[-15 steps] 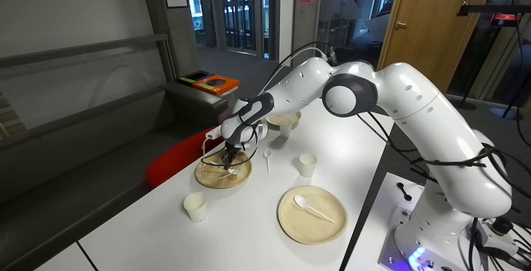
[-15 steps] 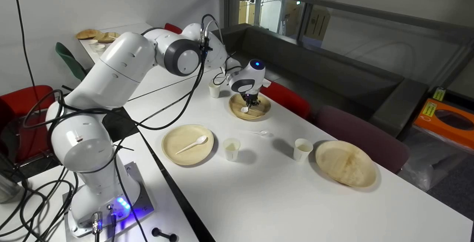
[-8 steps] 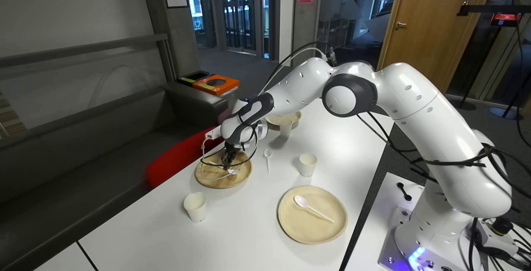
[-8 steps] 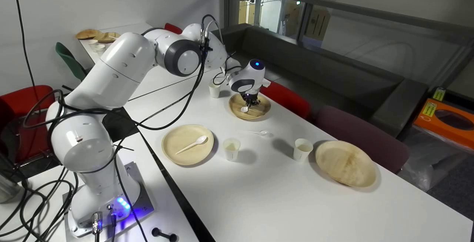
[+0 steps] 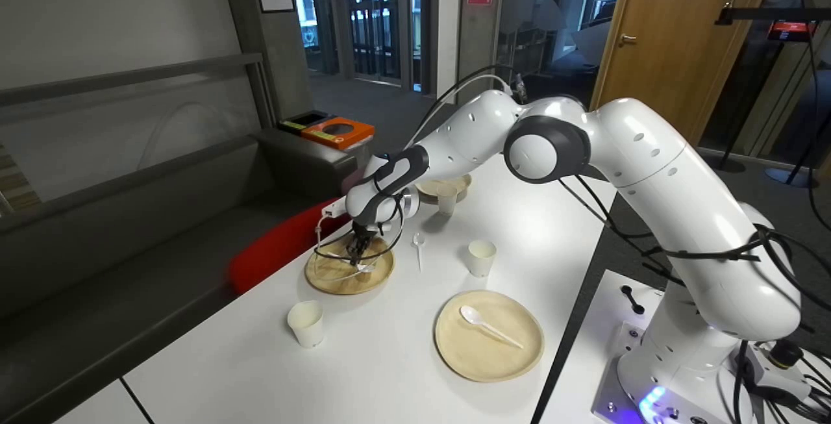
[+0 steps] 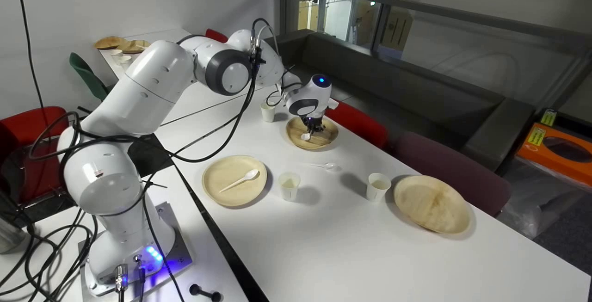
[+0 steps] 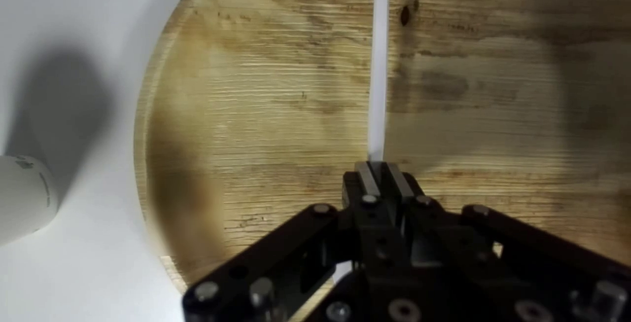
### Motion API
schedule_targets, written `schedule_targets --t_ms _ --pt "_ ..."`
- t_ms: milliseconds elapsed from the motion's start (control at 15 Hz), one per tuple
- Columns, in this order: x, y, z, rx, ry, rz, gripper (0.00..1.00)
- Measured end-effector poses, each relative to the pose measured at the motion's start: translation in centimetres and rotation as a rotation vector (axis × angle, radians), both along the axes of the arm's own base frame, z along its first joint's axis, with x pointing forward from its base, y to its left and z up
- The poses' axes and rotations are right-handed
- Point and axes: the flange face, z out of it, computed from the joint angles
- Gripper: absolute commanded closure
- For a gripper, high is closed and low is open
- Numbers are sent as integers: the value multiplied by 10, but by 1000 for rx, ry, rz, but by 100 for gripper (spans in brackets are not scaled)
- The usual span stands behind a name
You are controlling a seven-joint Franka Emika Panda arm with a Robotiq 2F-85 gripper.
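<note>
- The gripper (image 7: 382,179) is pinching the spoon (image 7: 378,80) by its handle, its fingers (image 7: 367,180) pressed close on either side.
- That spoon is white and sits over the wooden plate (image 7: 276,90); its bowl shows past the fingers in both exterior views. Whether it touches the plate, I cannot tell.
- The wooden plate is round, with visible grain and dark marks, and rests on the table (image 6: 333,251).
- The near cup (image 5: 306,324) stands upright, close to the wooden plate but apart from it.
- On the wooden plate's other side, the loose spoon (image 6: 329,166) lies directly on the table.
- The middle cup (image 6: 289,188) is upright, between the loose spoon and the pale plate (image 5: 477,365).
- The pale plate bears the second spoon (image 5: 493,329), also white.
- Farther along, the far cup (image 6: 378,188) stands upright just beside the far plate (image 6: 432,205).
- The red chair (image 5: 276,242) and maroon chair (image 6: 451,170) are at the table's edge; behind them runs the dark sofa (image 6: 397,84).
- The orange-topped bin (image 5: 337,133) is by the sofa's end.
- In an exterior view, the back table (image 6: 159,36) carries back plates (image 6: 110,42) and back cups (image 6: 116,55), with the green chair (image 6: 88,77) near it.
- The wooden door (image 5: 662,60) is in the background.
</note>
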Motion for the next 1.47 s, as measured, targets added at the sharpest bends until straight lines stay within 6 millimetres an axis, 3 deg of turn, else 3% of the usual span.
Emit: schedule_targets --t_ms 133,200,333,867,1133,1467 --pt "0 -2 0 0 1 -5 98" --pt "0 -3 0 1 1 -10 67" --pt "0 -5 -1 3 2 -16 58" --pt "-1 -2 -5 4 -3 -13 1" --pt "2 7 11 -28 -129 22 0" --pt "-19 27 59 -84 -299 149 0"
